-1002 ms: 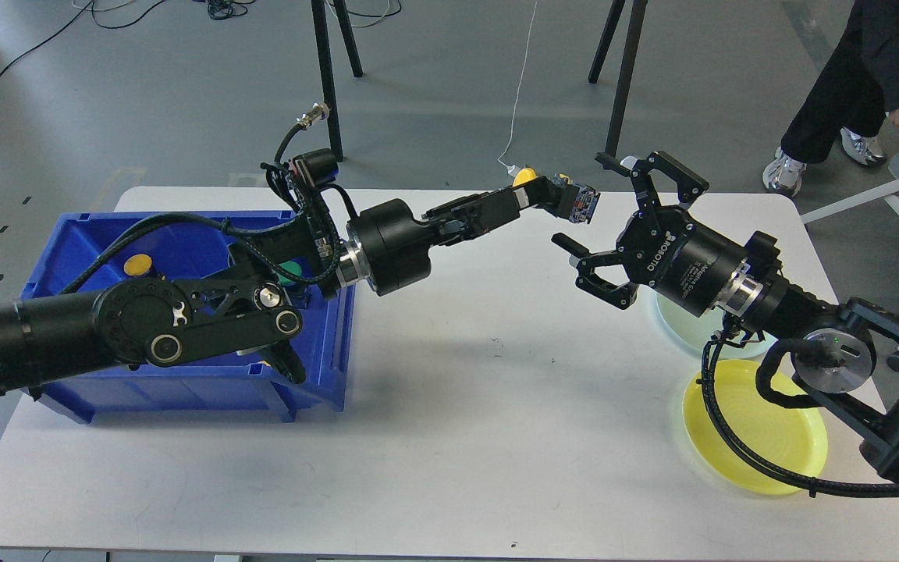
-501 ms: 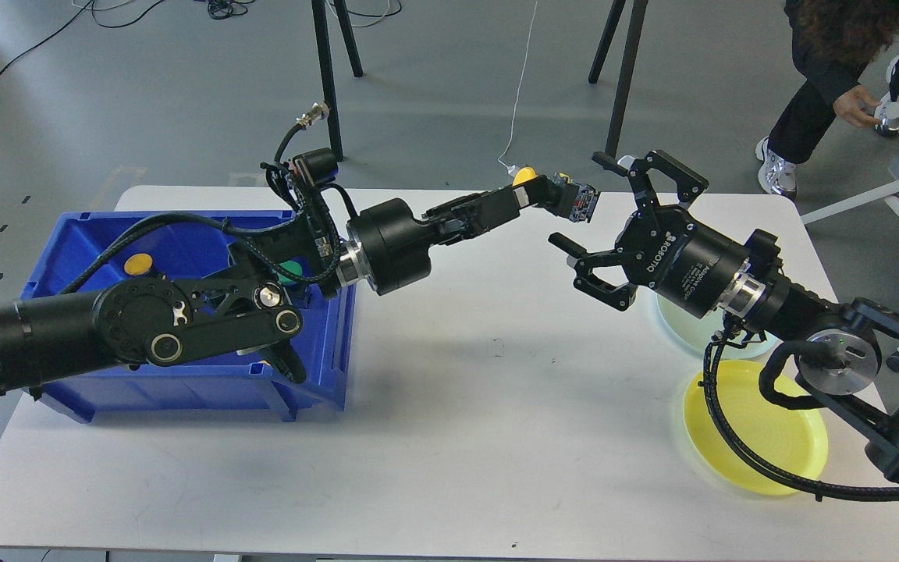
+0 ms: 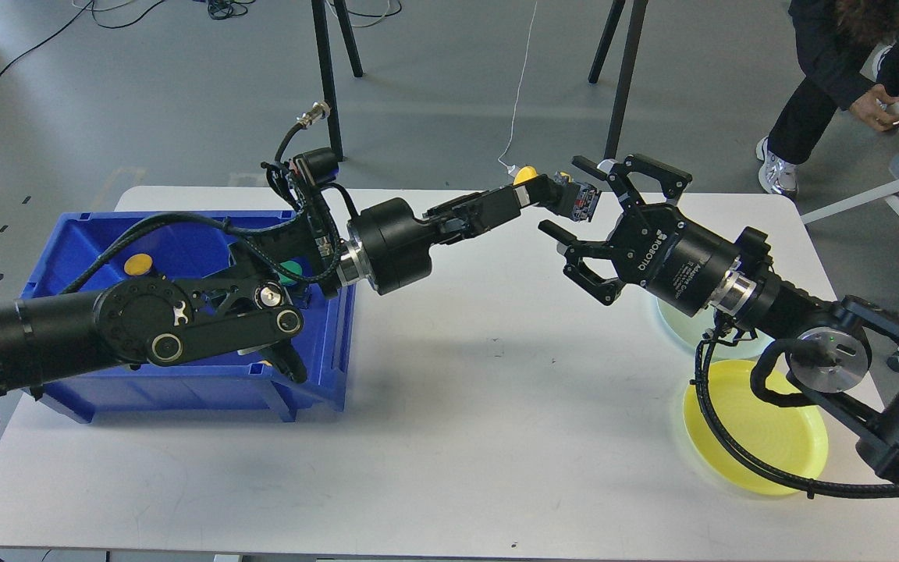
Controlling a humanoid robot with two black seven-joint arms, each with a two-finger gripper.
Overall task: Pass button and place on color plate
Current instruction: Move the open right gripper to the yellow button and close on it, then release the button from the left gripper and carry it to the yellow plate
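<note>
Grippers, two, button [image 3: 555,190] one, plates two

A robotics lab: white bench [image 3: 449,437] on grey floor [image 3: 145,94], loose cables [image 3: 106,16], black tripod legs [image 3: 328,70], a bystander [image 3: 832,86] far right.

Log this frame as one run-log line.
phase: handover | left gripper: shut on yellow button | right gripper: open beside it | yellow plate: empty
</note>
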